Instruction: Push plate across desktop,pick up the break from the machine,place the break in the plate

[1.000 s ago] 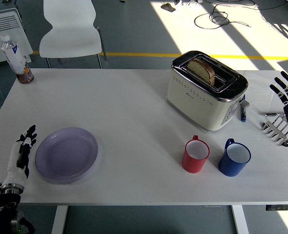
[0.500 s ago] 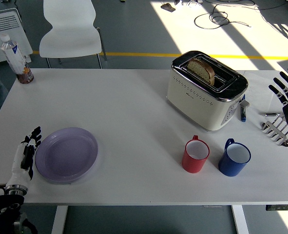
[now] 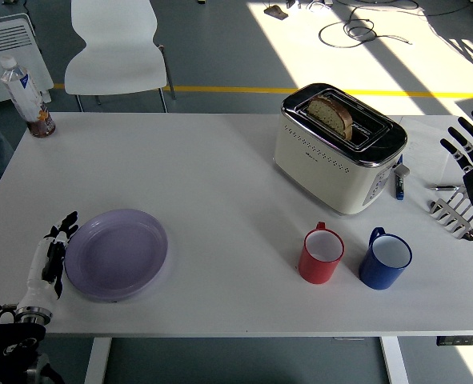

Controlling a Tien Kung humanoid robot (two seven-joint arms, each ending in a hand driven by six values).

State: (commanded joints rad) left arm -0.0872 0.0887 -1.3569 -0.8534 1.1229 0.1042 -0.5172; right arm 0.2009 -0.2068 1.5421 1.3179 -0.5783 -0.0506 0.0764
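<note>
Head view: we see the left hand at the table's near left, fingers straight and pressed together, edge-on against the left rim of the lavender plate; it holds nothing. We push the plate, flat on the white table, near the front edge, left side. Cream toaster sits well apart at the right rear, with a slice of bread standing in its slot, top poking out. Red mug and blue mug stand side by side in front of the toaster, near each other but apart. Right hand is at the far right edge, fingers spread, empty, above a metal rack. We also note a water bottle at the table's far left corner and a white chair behind the table
</note>
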